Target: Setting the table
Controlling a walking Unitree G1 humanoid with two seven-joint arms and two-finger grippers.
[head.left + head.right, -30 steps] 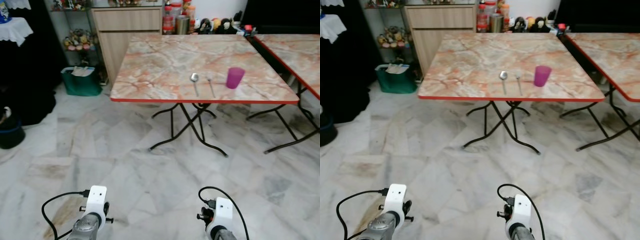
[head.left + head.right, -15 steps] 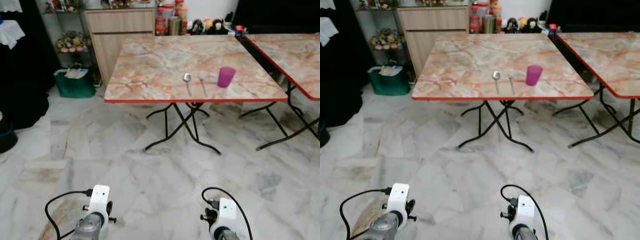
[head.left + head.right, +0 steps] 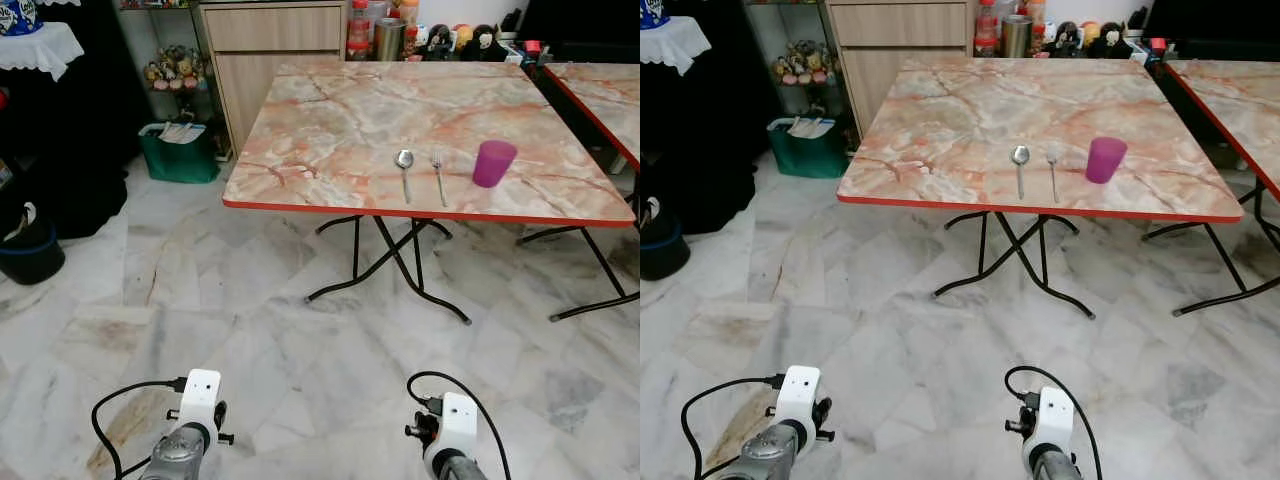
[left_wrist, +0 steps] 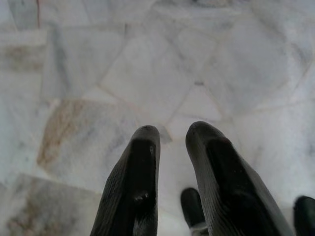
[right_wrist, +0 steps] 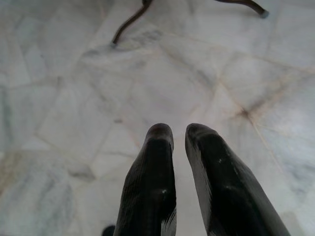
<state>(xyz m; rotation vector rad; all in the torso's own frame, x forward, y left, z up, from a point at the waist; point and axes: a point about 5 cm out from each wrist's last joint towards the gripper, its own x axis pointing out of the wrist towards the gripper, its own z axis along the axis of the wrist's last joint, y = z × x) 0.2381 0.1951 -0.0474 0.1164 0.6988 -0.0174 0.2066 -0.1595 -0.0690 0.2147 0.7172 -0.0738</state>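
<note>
- My left gripper (image 4: 172, 135) hangs low over the marble floor (image 3: 250, 330), fingers set to a narrow gap, holding nothing.
- My right gripper (image 5: 178, 132) hangs likewise, fingers at a narrow gap, holding nothing.
- Ahead stands the folding table (image 3: 330, 110).
- Near its front edge lie a spoon (image 3: 404, 168) and, just beside it, a fork (image 3: 438, 174), parallel.
- A purple cup (image 3: 494, 163) stands upright near the fork, on its right.

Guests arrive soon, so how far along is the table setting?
Already laid near the marble-patterned folding table's front edge: a metal spoon, a metal fork and a purple plastic cup, side by side. Nothing is in hand: both grippers, left and right, hang empty over the floor. No plate is visible there yet.
</note>
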